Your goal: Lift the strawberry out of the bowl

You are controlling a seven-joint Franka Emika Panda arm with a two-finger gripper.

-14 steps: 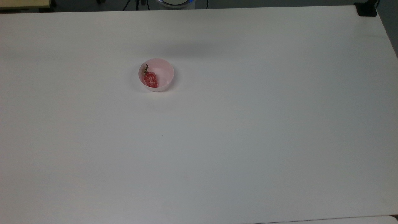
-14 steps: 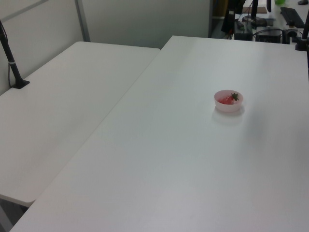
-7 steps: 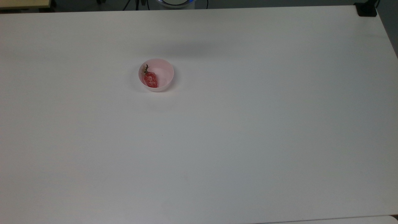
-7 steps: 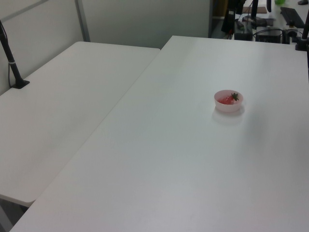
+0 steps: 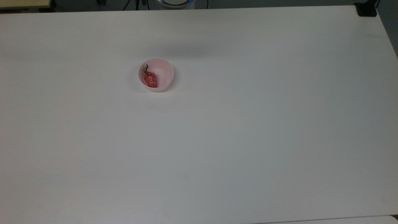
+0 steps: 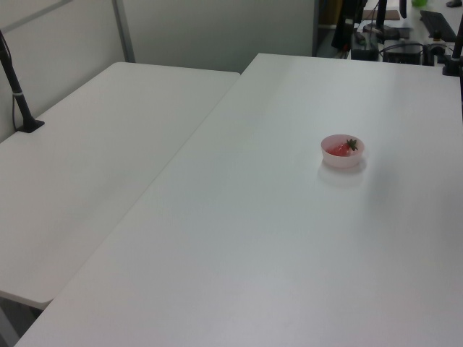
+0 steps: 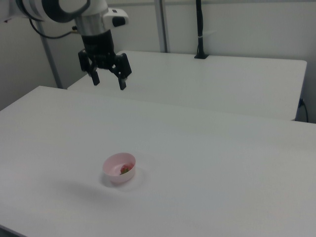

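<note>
Item: strawberry (image 5: 151, 79), red, green stem, lay inside the pale pink bowl (image 5: 164, 70), against the wall on the top view's left. Bowl stood on the white tabletop (image 5: 248, 124). Tool (image 7: 108, 82) hung high above the tabletop, well apart from the bowl, fingers spread, nothing held. Handling note: reach not yet begun; best to descend centred over the fruit, fingers straddling its narrow width, clearing the thin rim.

A lab: bare white tables (image 6: 239, 238) (partition walls (image 6: 210, 29) behind), cabled desk equipment (image 6: 394, 43).
</note>
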